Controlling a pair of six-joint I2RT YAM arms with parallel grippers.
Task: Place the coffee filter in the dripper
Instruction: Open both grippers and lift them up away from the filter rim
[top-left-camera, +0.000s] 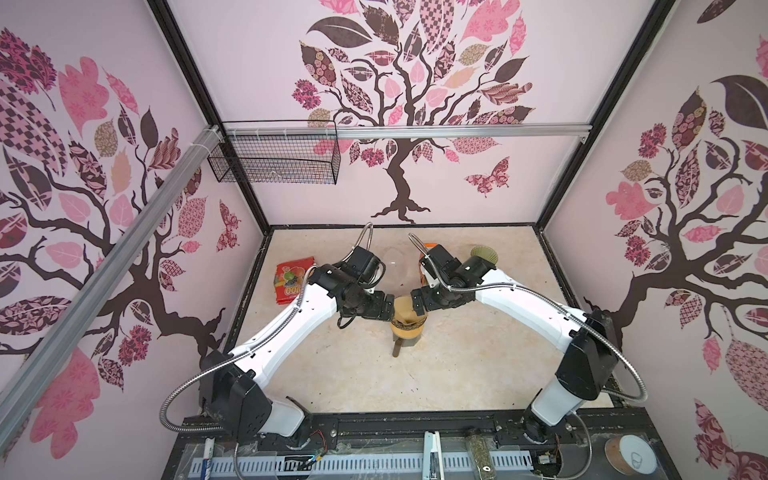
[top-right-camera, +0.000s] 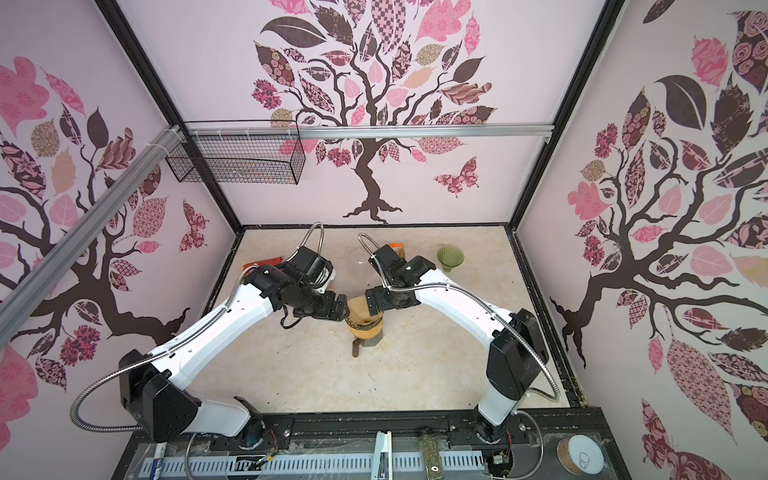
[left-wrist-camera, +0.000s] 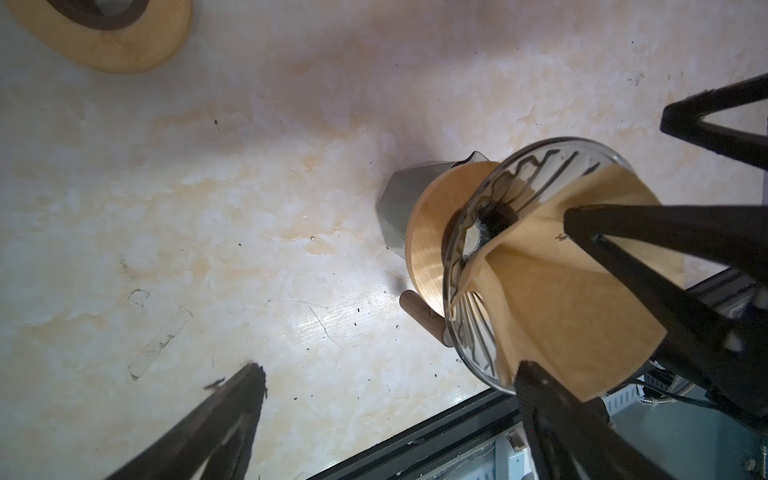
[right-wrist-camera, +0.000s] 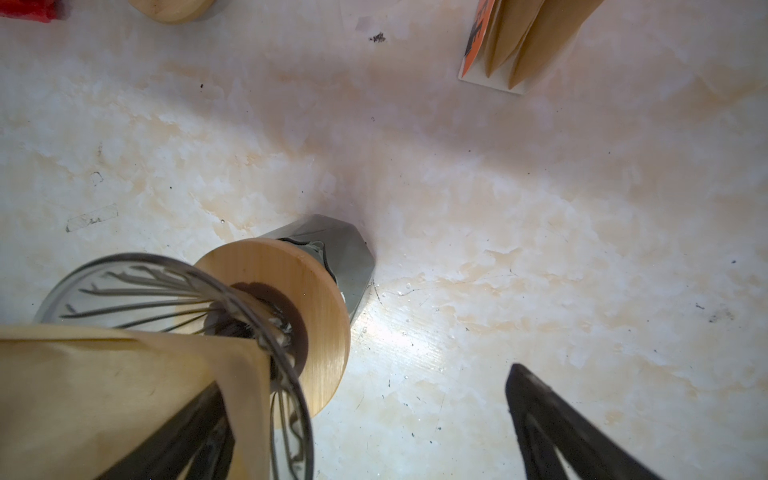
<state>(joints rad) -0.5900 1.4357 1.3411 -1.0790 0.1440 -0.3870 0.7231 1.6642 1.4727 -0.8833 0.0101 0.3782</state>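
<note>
Flanking filter (top-left-camera: 405, 309) in dripper (top-left-camera: 409, 330): left gripper (left-wrist-camera: 390, 370), right gripper (right-wrist-camera: 365, 378), jaws spread; packet (top-left-camera: 293, 280) lettering only partly readable.

The red packet (top-left-camera: 293, 279) shows white letters like "OOI" (rest unreadable).

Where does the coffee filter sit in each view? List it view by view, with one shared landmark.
Top view: coffee filter just below centre.
Top view: just below centre, slightly left.
Left wrist: right of middle.
Right wrist: lower left corner.
Shared landmark: wooden collar beneath it.
</note>
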